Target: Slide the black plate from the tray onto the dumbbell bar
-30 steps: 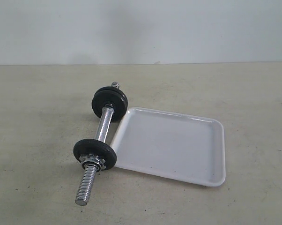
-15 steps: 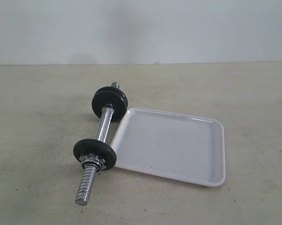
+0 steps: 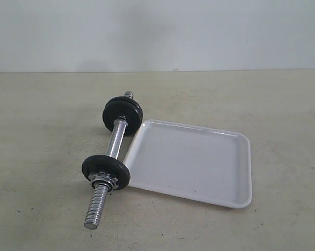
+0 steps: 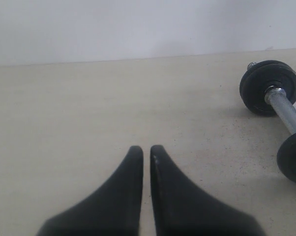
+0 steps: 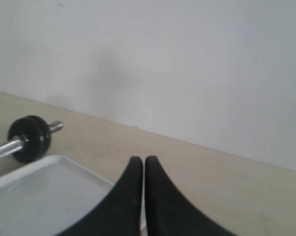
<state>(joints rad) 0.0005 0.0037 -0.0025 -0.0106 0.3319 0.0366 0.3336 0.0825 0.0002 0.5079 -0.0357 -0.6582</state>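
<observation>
- L hand (image 4: 146, 150): shut tight, holds nothing, above the worktop (image 3: 42, 115).
- R hand (image 5: 143, 160): shut too, nothing in it, high above the worktop.
- Black plate (image 3: 123, 110) is on the dumbbell bar (image 3: 115, 144), at the far end.
- Other black disc (image 3: 102, 168) w/ shiny nut (image 3: 106, 182) sits nr the front end.
- Bar lies on the worktop, just beside the tray's left side.

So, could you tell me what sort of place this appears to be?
Probably a robot lab test bench: a plain beige tabletop against a blank white wall, holding a dumbbell bar and a white tray.
</observation>
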